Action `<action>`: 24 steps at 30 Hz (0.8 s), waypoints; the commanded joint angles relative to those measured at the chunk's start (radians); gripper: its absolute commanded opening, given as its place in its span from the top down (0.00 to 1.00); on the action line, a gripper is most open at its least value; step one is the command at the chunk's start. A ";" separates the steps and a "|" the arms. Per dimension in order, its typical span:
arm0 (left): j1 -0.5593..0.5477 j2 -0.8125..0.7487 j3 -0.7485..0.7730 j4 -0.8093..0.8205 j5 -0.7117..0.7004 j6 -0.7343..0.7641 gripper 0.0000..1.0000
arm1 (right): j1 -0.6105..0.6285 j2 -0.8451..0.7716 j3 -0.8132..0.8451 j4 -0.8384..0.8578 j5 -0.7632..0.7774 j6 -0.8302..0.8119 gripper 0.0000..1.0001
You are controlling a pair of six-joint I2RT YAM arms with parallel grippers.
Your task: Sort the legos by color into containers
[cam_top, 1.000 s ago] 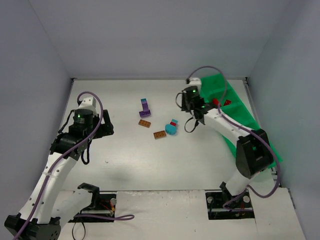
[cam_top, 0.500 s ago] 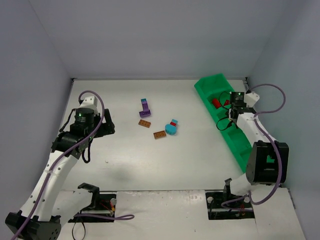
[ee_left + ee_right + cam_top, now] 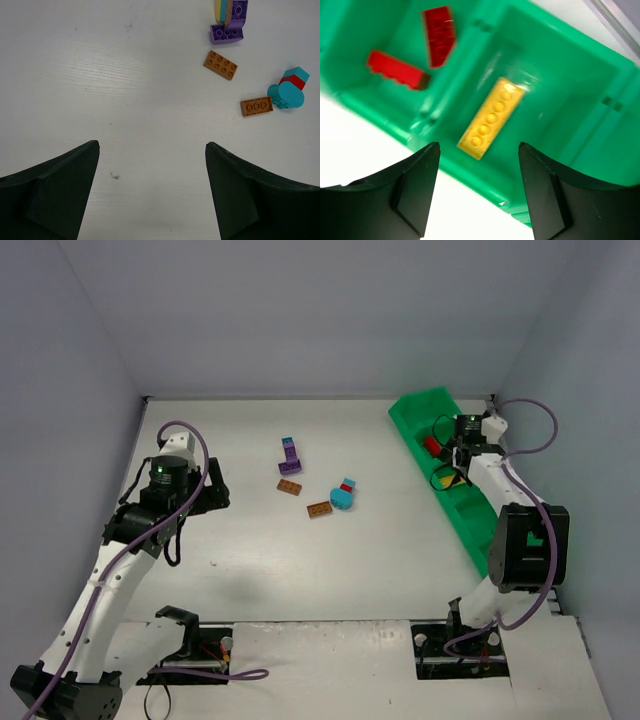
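The green tray of containers (image 3: 481, 532) runs along the right side of the table. My right gripper (image 3: 456, 466) hovers open over it. In the right wrist view a yellow lego (image 3: 491, 118) lies flat in the compartment below the open right gripper (image 3: 479, 146), touching neither finger. Two red legos (image 3: 439, 36) sit in the neighbouring compartment. On the table lie a purple lego (image 3: 290, 456), two brown ones (image 3: 290, 487) (image 3: 320, 508) and a teal lego with a red piece on it (image 3: 343, 496). My left gripper (image 3: 212, 492) stands open and holds nothing, well left of them.
In the left wrist view the loose bricks lie ahead to the right: purple (image 3: 227, 30), brown (image 3: 220, 65) (image 3: 256, 106), teal (image 3: 287, 94). Grey walls close in the table on three sides. The green tray wall (image 3: 470, 167) stands between the yellow brick and the table.
My right arm swung from the table's middle to over the tray and its jaws opened. The yellow brick now lies loose in a compartment. The left arm stayed put.
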 commanded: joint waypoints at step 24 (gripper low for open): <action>-0.004 -0.028 0.021 0.017 -0.013 0.021 0.20 | 0.689 0.258 0.260 0.005 -0.673 -0.941 0.16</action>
